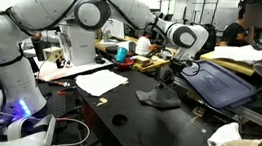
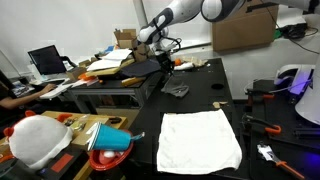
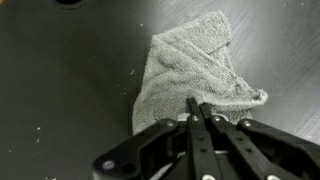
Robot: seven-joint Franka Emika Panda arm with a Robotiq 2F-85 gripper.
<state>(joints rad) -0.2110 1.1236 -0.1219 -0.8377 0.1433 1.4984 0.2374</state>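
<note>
A small grey cloth (image 3: pixel 195 65) lies crumpled on the black table top (image 3: pixel 60 90). In the wrist view my gripper (image 3: pixel 198 104) comes in from the bottom, its two fingers pressed together with the tips down on the near part of the cloth, pinching a fold. In both exterior views the arm reaches out over the table, and the gripper (image 1: pixel 167 71) (image 2: pixel 165 64) points down just above the dark cloth (image 1: pixel 158 98) (image 2: pixel 178 90). How much cloth sits between the tips is hidden by the fingers.
A larger white towel (image 2: pixel 200 140) lies spread on the black table nearer the camera. Loose white papers (image 1: pixel 100 79) and a dark tray (image 1: pixel 220 84) flank the cloth. A blue cup, a red bowl (image 2: pixel 112 140) and clutter fill the adjoining bench.
</note>
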